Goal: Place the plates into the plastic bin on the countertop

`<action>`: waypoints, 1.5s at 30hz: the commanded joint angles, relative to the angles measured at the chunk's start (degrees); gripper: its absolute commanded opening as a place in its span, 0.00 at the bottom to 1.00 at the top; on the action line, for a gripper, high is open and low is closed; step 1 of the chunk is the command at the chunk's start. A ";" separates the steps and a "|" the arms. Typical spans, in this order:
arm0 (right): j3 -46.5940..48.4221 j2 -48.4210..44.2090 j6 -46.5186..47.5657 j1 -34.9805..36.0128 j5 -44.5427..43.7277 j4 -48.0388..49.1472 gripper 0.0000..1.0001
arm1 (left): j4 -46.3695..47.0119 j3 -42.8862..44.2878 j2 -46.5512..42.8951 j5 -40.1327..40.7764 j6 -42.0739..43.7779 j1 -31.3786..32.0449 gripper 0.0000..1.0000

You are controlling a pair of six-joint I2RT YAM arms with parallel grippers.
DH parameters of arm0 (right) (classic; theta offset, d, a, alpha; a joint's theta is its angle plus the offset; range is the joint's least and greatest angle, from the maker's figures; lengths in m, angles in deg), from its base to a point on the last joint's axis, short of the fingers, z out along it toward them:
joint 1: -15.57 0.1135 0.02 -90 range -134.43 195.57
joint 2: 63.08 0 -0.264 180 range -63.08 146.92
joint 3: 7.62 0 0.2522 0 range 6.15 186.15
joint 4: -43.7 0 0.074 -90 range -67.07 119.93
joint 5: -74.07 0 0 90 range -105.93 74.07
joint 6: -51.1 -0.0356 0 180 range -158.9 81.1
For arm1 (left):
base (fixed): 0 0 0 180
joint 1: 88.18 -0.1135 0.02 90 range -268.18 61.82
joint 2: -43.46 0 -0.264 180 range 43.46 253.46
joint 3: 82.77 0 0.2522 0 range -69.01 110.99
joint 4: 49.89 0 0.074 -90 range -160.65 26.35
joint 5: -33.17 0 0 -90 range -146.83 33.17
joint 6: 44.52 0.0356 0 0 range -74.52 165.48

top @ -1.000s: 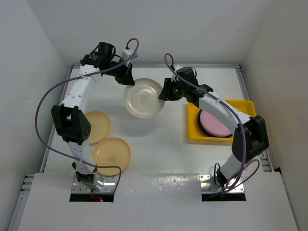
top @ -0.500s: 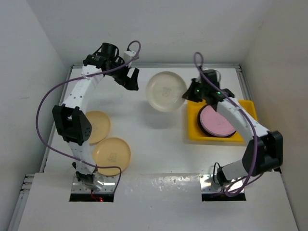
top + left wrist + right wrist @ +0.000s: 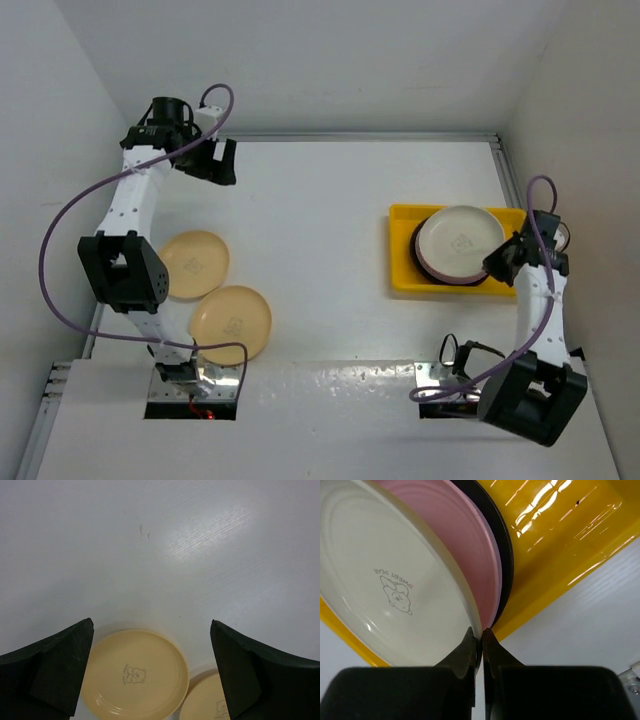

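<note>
My right gripper [image 3: 481, 635] is shut on the near rim of a cream plate [image 3: 385, 580], which it holds tilted over the yellow plastic bin [image 3: 555, 545]. Beneath it in the bin lie a pink plate [image 3: 470, 535] and a dark-rimmed one [image 3: 504, 555]. From above, the cream plate [image 3: 460, 238] covers most of the stack in the bin [image 3: 405, 280], with the right gripper [image 3: 497, 262] at its near right edge. My left gripper [image 3: 222, 165] hangs open and empty at the far left of the countertop [image 3: 320, 220]. Two tan-yellow plates [image 3: 195, 264] [image 3: 231, 322] lie near the left arm; the left wrist view shows them [image 3: 132, 675] [image 3: 207, 705] below its gripper [image 3: 152, 624].
Thin metal rails [image 3: 505, 170] edge the white countertop, and grey walls close in on the left, back and right. The bin sits near the right rail. The left arm's purple cable [image 3: 60, 240] loops out over the left edge.
The right arm carried the cream plate from the table's middle rightward to above the bin. The left gripper let go of that plate, opened, and drew back to the far left.
</note>
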 commanded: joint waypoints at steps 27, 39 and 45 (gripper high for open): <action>8.79 0.26 8.75 19.63 -17.57 7.95 0.79 | 12.05 -32.44 1.72 16.92 8.80 -27.50 0.95; 10.90 -0.27 7.43 40.28 -18.20 10.93 0.62 | 8.54 -32.29 3.41 -4.70 10.22 -28.91 0.00; 15.01 8.67 10.24 53.20 -9.76 19.01 0.67 | 10.99 -21.13 -5.64 -17.28 3.46 -17.16 0.00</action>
